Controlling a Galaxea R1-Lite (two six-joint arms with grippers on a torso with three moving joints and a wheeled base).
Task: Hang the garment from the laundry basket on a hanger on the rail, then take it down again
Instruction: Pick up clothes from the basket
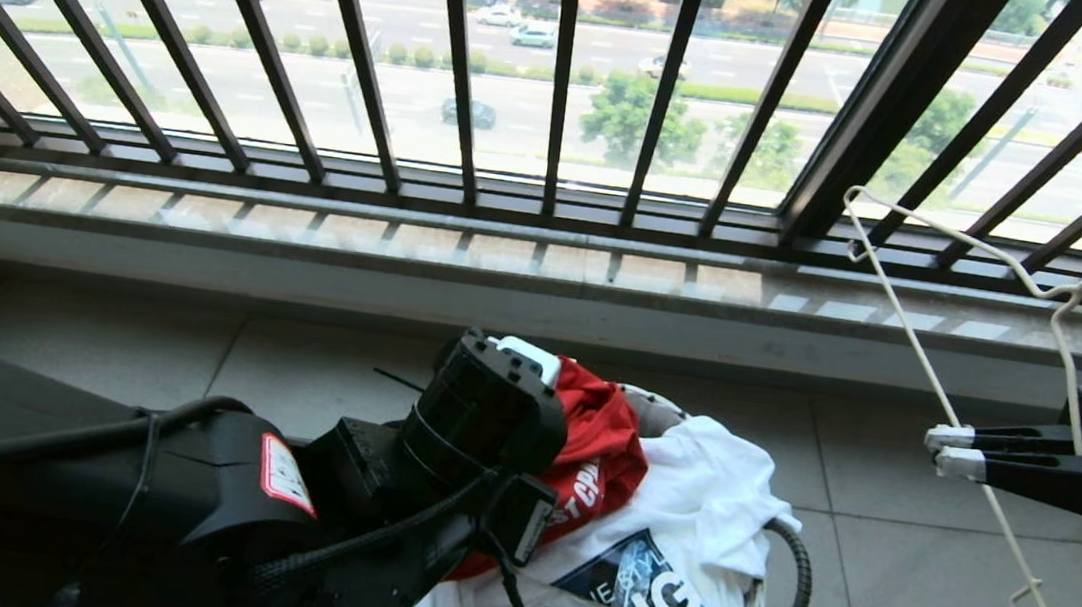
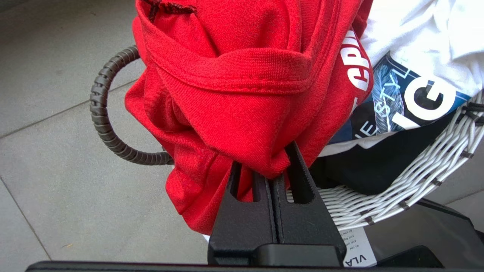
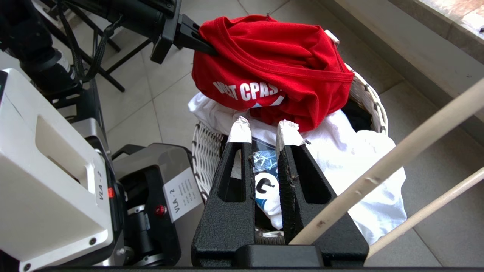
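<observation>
The red garment (image 2: 242, 98) with white lettering hangs bunched just above the laundry basket (image 2: 397, 192), lifted at one edge. My left gripper (image 2: 270, 166) is shut on a fold of its cloth; its fingertips are buried in the fabric. From the right wrist view the garment (image 3: 272, 64) hangs over the basket's rim (image 3: 372, 102), with the left gripper (image 3: 200, 41) biting it from the side. Out to the right, my right gripper (image 1: 946, 451) holds the thin white hanger (image 1: 901, 321) in the air, the wire (image 3: 401, 155) caught deep between its fingers. The rail is out of view.
A white printed shirt (image 1: 701, 501) and a black one (image 2: 378, 166) lie in the basket under the red one. A dark barred window railing (image 1: 565, 75) and a stone sill (image 1: 544, 274) stand ahead. The robot's own base (image 3: 53, 181) is close beside the basket.
</observation>
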